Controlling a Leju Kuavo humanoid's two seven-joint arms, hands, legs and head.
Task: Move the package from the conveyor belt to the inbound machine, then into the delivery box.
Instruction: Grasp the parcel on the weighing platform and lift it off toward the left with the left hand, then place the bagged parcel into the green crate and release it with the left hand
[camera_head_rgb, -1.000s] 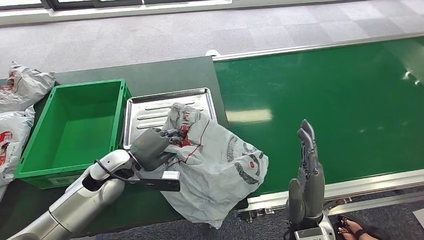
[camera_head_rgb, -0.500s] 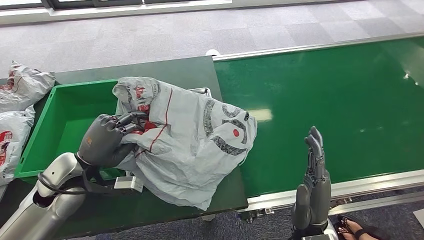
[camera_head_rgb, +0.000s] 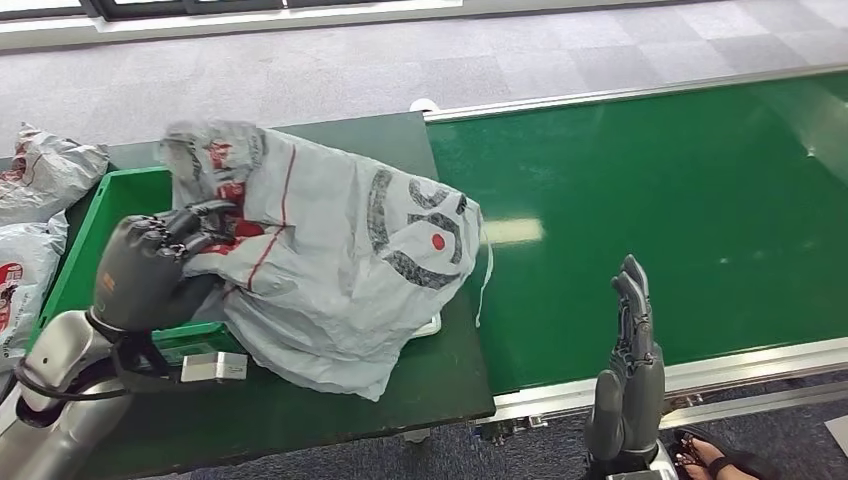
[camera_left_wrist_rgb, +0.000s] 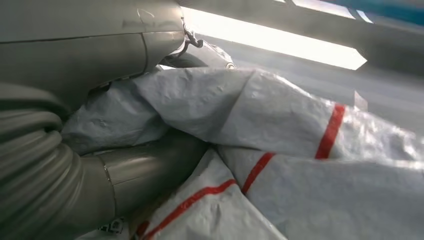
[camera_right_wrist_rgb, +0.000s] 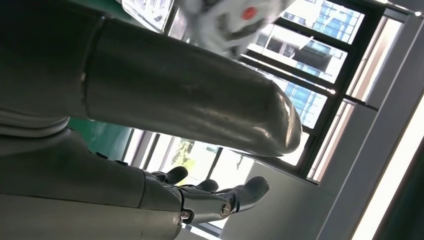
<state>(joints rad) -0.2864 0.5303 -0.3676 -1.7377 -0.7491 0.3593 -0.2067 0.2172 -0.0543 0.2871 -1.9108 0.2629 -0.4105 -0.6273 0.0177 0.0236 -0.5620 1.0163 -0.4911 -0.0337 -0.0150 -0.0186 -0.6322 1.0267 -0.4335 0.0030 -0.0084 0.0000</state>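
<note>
The package (camera_head_rgb: 330, 260) is a crumpled grey-white plastic mailer with red lines and dark print. My left hand (camera_head_rgb: 150, 270) grips its left end and holds it lifted over the metal tray and the right side of the green delivery box (camera_head_rgb: 95, 250). In the left wrist view my fingers (camera_left_wrist_rgb: 145, 170) are closed into the bag's folds (camera_left_wrist_rgb: 280, 150). A corner of the tray (camera_head_rgb: 432, 325) peeks out under the bag. My right hand (camera_head_rgb: 625, 360) stands upright at the conveyor's near edge, fingers straight and holding nothing; the right wrist view shows the fingers (camera_right_wrist_rgb: 220, 192) extended.
The green conveyor belt (camera_head_rgb: 660, 200) fills the right side, bare. Two more grey mailers (camera_head_rgb: 40, 175) lie on the table left of the box. A person's sandalled foot (camera_head_rgb: 715, 455) shows at the bottom right. The dark green table (camera_head_rgb: 330, 410) carries box and tray.
My left hand has lifted the package off the tray and carried it leftward, toward the green box. My right hand has dropped slightly and stays upright.
</note>
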